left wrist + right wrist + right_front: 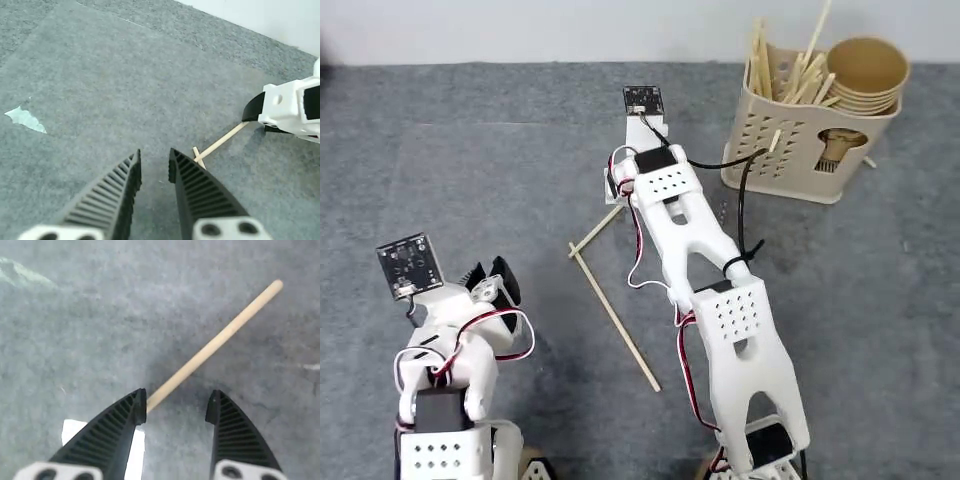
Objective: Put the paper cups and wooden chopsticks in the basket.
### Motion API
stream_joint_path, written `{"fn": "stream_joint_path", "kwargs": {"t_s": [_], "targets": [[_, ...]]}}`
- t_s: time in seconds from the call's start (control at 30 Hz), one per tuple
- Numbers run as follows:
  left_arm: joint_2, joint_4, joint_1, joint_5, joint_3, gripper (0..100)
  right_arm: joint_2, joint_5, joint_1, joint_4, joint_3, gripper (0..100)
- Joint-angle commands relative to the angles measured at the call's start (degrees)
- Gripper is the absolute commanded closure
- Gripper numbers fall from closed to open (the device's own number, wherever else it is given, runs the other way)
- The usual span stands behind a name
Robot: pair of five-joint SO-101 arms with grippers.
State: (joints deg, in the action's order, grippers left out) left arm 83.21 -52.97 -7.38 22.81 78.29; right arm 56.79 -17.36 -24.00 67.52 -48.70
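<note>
Upper right, high view: basket (pixel 770 150) with paper cups (pixel 865 70), chopsticks (pixel 760 60). Right gripper (pixel 177 402) wide above loose chopstick (pixel 215 342); left gripper (pixel 154 160) narrow, empty.

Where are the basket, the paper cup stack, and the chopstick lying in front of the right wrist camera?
basket (pixel 795 160): high view, on its perforated front wall.
paper cup stack (pixel 867 65): high view, inside the top cup.
chopstick (pixel 215 342): right wrist view, midway along its shaft.
</note>
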Motion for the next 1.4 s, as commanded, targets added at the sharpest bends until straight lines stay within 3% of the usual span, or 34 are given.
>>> {"fn": "stream_joint_path", "kwargs": {"t_s": [0.0,0.13,0.3,0.5,0.67,1.03,1.37], "targets": [[-0.4,1.1,-0.5,-0.6,0.0,91,0.3,-0.2,-0.2,7.8,-5.3,85.8],[-0.4,1.2,-0.5,-1.7,0.4,91,1.5,3.9,-0.1,14.4,-8.3,99.7],[-0.4,1.3,-0.4,-1.7,0.5,91,1.5,5.0,-0.3,22.9,-11.6,99.3],[-0.4,1.3,-0.5,-1.7,0.5,91,1.2,12.7,-0.3,34.1,-18.4,99.1],[-0.4,1.3,-0.5,-1.7,0.5,91,0.7,19.0,0.8,35.6,-20.0,99.1],[-0.4,1.3,-0.5,-1.5,0.5,91,-11.3,20.2,0.0,35.4,0.2,99.1],[-0.4,1.3,-0.5,-1.5,0.4,91,-25.4,22.0,-6.6,32.7,20.5,99.1]]}}
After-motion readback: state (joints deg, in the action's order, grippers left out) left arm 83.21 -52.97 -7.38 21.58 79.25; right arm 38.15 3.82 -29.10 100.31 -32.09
